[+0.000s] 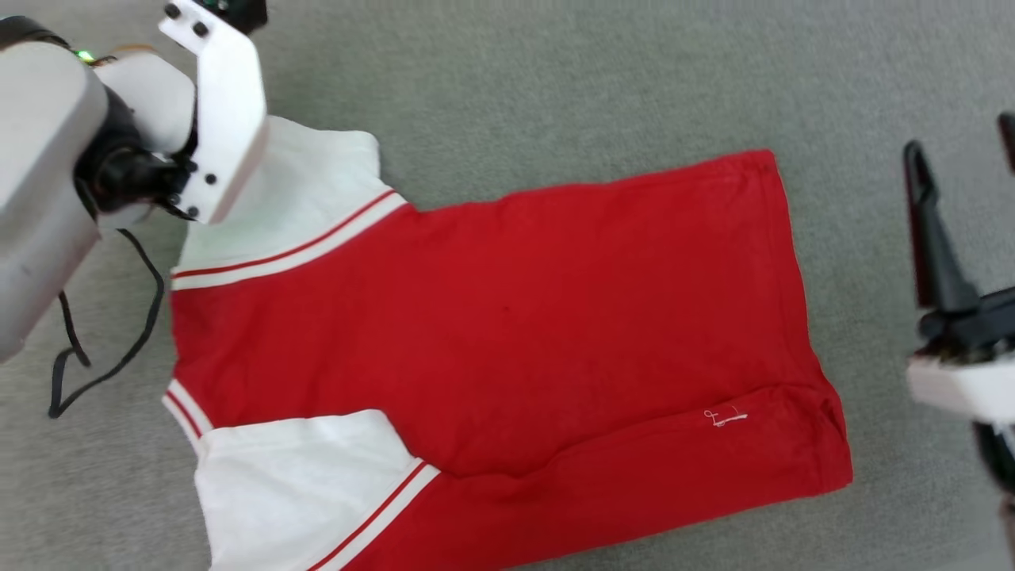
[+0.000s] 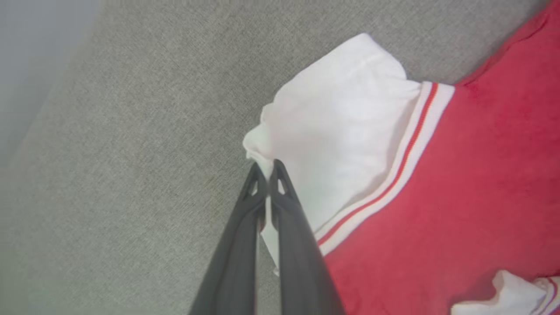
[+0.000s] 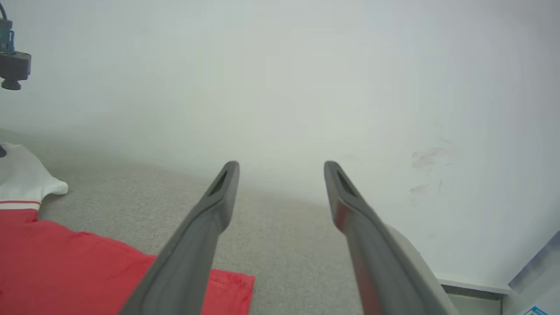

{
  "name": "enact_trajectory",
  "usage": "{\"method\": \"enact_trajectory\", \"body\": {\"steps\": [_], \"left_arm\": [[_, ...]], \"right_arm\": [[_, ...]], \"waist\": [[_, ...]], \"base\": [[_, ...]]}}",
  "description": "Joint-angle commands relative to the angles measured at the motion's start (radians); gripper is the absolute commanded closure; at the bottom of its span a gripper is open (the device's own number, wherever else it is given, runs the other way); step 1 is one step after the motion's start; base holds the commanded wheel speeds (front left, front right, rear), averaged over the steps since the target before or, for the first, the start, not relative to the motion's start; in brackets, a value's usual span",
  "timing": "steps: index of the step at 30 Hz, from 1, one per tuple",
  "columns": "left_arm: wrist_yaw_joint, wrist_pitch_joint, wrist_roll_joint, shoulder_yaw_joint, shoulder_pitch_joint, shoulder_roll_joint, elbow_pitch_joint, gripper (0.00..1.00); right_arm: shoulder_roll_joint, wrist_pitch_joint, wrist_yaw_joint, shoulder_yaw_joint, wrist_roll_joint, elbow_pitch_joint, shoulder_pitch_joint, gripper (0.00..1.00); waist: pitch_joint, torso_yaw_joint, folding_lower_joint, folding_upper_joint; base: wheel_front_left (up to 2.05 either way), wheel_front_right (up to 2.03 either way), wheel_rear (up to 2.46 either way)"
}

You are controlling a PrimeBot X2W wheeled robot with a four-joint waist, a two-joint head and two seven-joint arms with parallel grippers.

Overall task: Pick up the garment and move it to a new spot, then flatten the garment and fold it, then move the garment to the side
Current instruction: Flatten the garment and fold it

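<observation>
The left arm [image 1: 47, 198] runs past the head view's left edge, and we see it cover part of the garment's [image 1: 492, 317] upper sleeve [image 1: 317, 190]. The lower sleeve [image 1: 293, 484] runs off the bottom edge; the right gripper [image 1: 962, 143] is cut by the right edge. A white mark [image 1: 723, 417] on the garment is too small for us to read. In the left wrist view the left gripper's [image 2: 265, 168] pinched fingers hide the sleeve edge between them.

I can read no text; the white stitching [image 1: 724, 417] on the garment [image 1: 507, 317] is too small to make out.
</observation>
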Motion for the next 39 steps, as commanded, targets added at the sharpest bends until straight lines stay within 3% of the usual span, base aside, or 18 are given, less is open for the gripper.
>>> {"method": "enact_trajectory", "body": {"steps": [1,5,10,18,21,27,34,39], "left_arm": [[0.001,-0.013,-0.001,-0.006,0.016,0.004,-0.011,1.0],[0.0,-0.057,-0.011,-0.029,0.029,0.015,-0.075,1.0],[0.0,-0.102,-0.013,-0.05,0.044,0.026,-0.143,1.0],[0.0,-0.161,-0.008,-0.066,0.033,0.018,-0.209,1.0],[0.0,-0.174,0.0,-0.072,0.021,0.008,-0.223,1.0],[0.0,-0.189,0.018,-0.084,-0.009,-0.01,-0.25,1.0],[0.0,-0.206,0.032,-0.094,-0.046,-0.032,-0.274,1.0],[0.0,-0.219,0.033,-0.098,-0.057,-0.036,-0.275,1.0]], "right_arm": [[-0.022,0.018,-0.001,-0.006,0.001,0.009,-0.026,0.0],[-0.151,0.197,-0.001,0.044,0.047,0.054,-0.097,0.0],[-0.303,0.49,-0.001,0.146,0.2,0.109,-0.204,0.0],[-0.487,0.938,-0.001,0.405,0.453,0.217,-0.412,0.0],[-0.514,1.061,-0.001,0.481,0.528,0.247,-0.478,0.0],[-0.531,1.177,-0.001,0.588,0.609,0.321,-0.584,0.0],[-0.493,1.195,-0.001,0.633,0.649,0.431,-0.645,0.0],[-0.473,1.181,-0.001,0.726,0.66,0.463,-0.618,0.0]], "waist": [[-0.041,0.034,-0.0001,0.0],[-0.078,0.066,-0.0001,0.0],[-0.096,0.103,-0.0001,0.0],[-0.071,0.155,-0.0001,0.0],[-0.05,0.178,-0.0001,0.0],[0.001,0.22,-0.0001,0.0],[0.059,0.257,-0.0001,0.0],[0.082,0.268,-0.0001,0.0]], "base": [[0.0,0.0,0.0],[0.0,0.0,0.0],[0.0,0.0,0.0],[0.0,0.0,0.0],[0.0,0.0,0.0],[0.0,0.0,0.0],[0.0,0.0,0.0],[0.0,0.0,0.0]]}}
